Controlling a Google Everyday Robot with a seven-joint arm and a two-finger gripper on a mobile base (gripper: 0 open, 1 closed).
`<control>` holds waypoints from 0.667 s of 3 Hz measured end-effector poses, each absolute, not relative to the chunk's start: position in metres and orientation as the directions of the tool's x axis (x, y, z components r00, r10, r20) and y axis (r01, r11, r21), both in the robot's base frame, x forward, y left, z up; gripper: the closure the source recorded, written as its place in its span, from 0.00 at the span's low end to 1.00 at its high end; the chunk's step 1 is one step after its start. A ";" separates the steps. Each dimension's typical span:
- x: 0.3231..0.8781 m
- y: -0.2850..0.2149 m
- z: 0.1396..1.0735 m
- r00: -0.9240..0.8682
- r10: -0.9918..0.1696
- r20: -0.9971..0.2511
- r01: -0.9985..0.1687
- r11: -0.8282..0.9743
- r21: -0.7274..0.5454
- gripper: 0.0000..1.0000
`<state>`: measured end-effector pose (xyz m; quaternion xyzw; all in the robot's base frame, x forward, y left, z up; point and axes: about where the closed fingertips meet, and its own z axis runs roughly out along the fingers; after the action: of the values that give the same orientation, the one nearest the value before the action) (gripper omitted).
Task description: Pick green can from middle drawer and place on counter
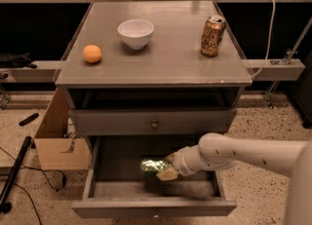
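The one camera is looking down steeply from in front of the cabinet, fairly near, facing it squarely. The counter [165, 58] is filling the 12 o'clock half, the open middle drawer [151, 208] the 6 o'clock edge. The gripper [165, 172] is sitting inside that drawer, its arm entering from 4 o'clock.

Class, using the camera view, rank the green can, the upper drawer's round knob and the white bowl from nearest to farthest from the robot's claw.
1. Green can: in the middle drawer, right at the claw.
2. Round knob: on the upper drawer front, above the claw.
3. White bowl: up on the counter, towards the back.
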<state>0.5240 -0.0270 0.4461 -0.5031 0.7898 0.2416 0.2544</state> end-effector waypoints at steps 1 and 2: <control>0.507 -0.061 0.494 -0.320 -0.674 -0.666 -0.923 0.380 0.060 1.00; 0.486 -0.094 0.528 -0.289 -0.672 -0.682 -0.926 0.377 0.021 1.00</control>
<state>0.4865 -0.0939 0.5282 -0.5161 0.7742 0.2127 0.2984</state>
